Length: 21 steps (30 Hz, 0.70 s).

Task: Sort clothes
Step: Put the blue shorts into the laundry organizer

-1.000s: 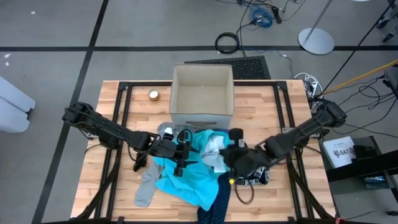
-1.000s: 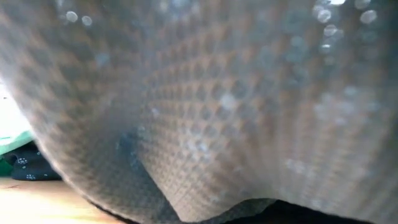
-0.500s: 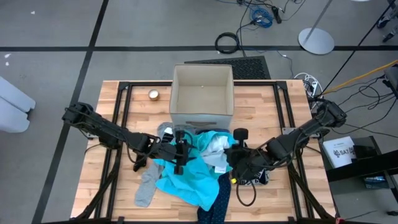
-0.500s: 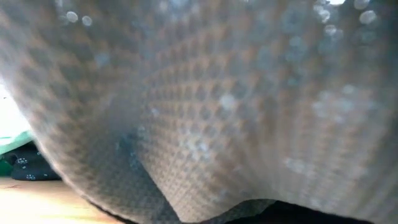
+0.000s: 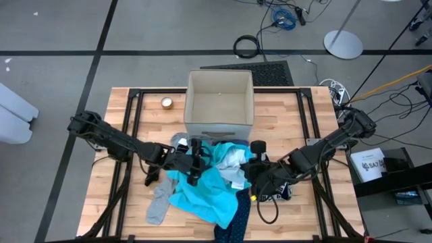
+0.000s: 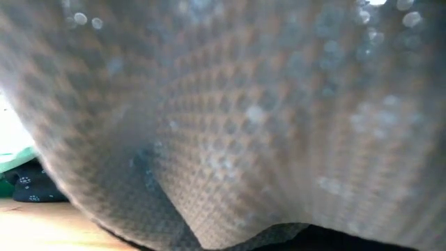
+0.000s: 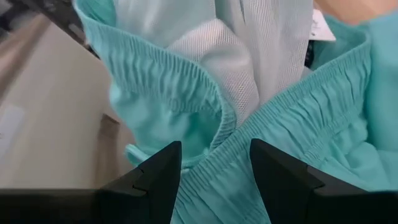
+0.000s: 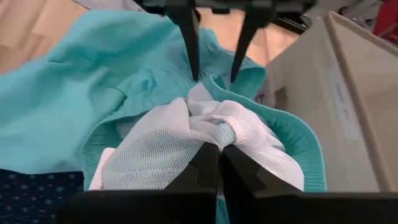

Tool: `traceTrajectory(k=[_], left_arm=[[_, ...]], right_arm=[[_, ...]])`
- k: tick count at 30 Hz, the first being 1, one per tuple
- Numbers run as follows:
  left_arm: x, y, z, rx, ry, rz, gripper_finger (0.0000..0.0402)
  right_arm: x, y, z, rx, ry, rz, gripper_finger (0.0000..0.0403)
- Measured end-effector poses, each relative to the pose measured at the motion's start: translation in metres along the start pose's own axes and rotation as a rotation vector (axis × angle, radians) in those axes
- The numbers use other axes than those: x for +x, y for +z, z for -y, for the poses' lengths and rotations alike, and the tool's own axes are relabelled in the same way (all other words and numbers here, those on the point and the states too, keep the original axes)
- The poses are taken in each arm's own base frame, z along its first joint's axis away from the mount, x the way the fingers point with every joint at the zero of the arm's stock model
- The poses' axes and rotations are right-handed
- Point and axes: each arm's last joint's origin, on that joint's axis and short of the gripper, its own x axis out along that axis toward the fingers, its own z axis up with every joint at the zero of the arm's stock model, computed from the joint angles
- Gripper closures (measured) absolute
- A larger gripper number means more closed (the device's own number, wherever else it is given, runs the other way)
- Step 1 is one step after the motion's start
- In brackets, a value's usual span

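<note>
Clothes [image 5: 209,189] lie heaped mid-bench by the box [image 5: 219,101], where the right gripper [image 8: 219,151] pinches the turquoise garment's [image 8: 74,106] white mesh lining [image 8: 186,146] (presumably to lift it free), while the left gripper [image 7: 214,165] hovers spread over its waistband [image 7: 292,112].

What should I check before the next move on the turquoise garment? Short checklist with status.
1. Right pincer has fabric: ok. It is shut on the white mesh lining of the turquoise garment.
2. Left pincer ready to grasp: ok. It is open, the elastic waistband right in front of its fingertips, nothing pinched yet.
3. The two pincers apart: ok, but close; they face each other across the lining.
4. Beige box free to receive: ok, open and looks empty in the high view.
5. Other clothes tangled with the turquoise one: cannot tell. The navy dotted garment lies partly under it.
6. Low view usable: not ok, fabric covers the lens.
</note>
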Motion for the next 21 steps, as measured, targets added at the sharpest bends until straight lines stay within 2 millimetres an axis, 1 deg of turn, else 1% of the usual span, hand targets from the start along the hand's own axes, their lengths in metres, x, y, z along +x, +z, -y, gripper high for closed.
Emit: traceTrajectory(k=[3, 5, 7, 9, 12, 13, 14, 17, 19, 21], left_arm=[[0.001, -0.004, -0.001, -0.021, -0.075, -0.022, 0.0201], [0.002, -0.006, 0.0, -0.018, -0.084, -0.034, 0.0204], [0.002, -0.006, 0.001, -0.035, -0.086, -0.04, 0.0222], [0.002, -0.006, 0.0, -0.061, -0.081, -0.039, 0.0262], [0.002, -0.005, 0.001, -0.083, -0.079, -0.033, 0.0356], [0.002, -0.005, 0.001, -0.091, -0.078, -0.031, 0.0377], [0.002, -0.004, 0.001, -0.098, -0.072, -0.027, 0.0385], [0.0, 0.001, 0.001, -0.087, -0.052, -0.016, 0.0391], [-0.005, 0.011, 0.0, -0.07, -0.043, 0.014, 0.0394], [-0.017, 0.029, -0.004, -0.053, -0.027, 0.078, 0.0394]], right_arm=[[0.0, 0.001, 0.0, 0.0, 0.004, 0.009, 0.0403], [0.0, 0.001, 0.0, -0.001, 0.005, 0.012, 0.0403], [0.0, 0.002, 0.0, 0.002, 0.006, 0.016, 0.0403], [0.0, 0.002, 0.0, 0.004, 0.005, 0.019, 0.0403], [0.0, 0.003, 0.0, 0.01, 0.003, 0.027, 0.0403], [0.0, 0.003, 0.0, 0.011, 0.003, 0.03, 0.0403], [0.0, 0.004, 0.0, 0.009, 0.003, 0.032, 0.0403], [0.0, 0.004, 0.0, -0.019, -0.012, 0.041, 0.0403], [0.0, 0.007, 0.001, -0.044, -0.051, 0.064, 0.0403], [-0.004, 0.011, 0.004, -0.09, -0.088, 0.088, 0.0403]])
